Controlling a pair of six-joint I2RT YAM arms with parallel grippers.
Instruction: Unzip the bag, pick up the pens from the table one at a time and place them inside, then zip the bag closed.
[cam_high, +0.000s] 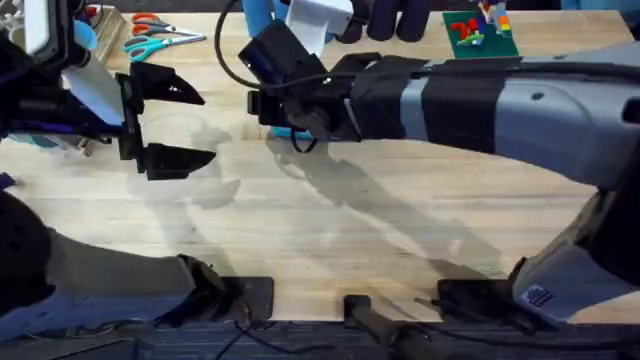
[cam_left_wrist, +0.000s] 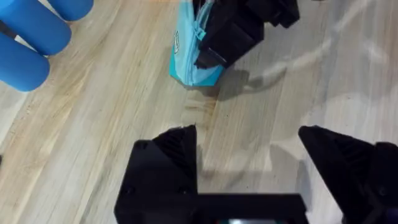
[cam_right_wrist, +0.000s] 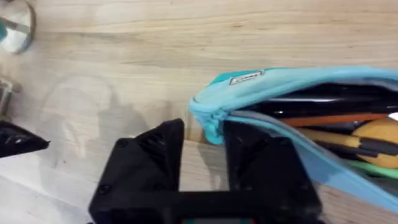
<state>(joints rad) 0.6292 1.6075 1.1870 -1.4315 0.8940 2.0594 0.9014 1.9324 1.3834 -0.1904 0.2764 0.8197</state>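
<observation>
Pouch work, and the bag (cam_right_wrist: 298, 87) lies on the table (cam_high: 330, 250) toward the far edge, about mid-width, just under my right arm. In my right wrist view its zipper gapes along most of its length, and inside I can see pens (cam_right_wrist: 329, 118): a black one along the top, an orange one beneath it, plus something rounded and yellowish and a green strip at the lower side. The closed end of the zipper sits right at my right gripper (cam_right_wrist: 202, 140), whose two fingers stand close together with that zipper end in the narrow gap between them; I cannot tell for certain whether they are pinching the pull or only bracketing it. From my left wrist view the same gripper appears as a dark block pressed onto the top of the light-blue pouch, which rests flat on the wood.

My left gripper (cam_high: 165, 125) hangs over the left part of the table, well apart from the bag, its fingers (cam_left_wrist: 177, 146) spread wide with bare wood between them and nothing held.

Blue cylinders (cam_left_wrist: 37, 37) sit off to one side in my left wrist view. Scissors (cam_high: 160, 40) lie near the far left corner, and a green plate with coloured bricks (cam_high: 480, 32) rests by the far edge toward the right.
</observation>
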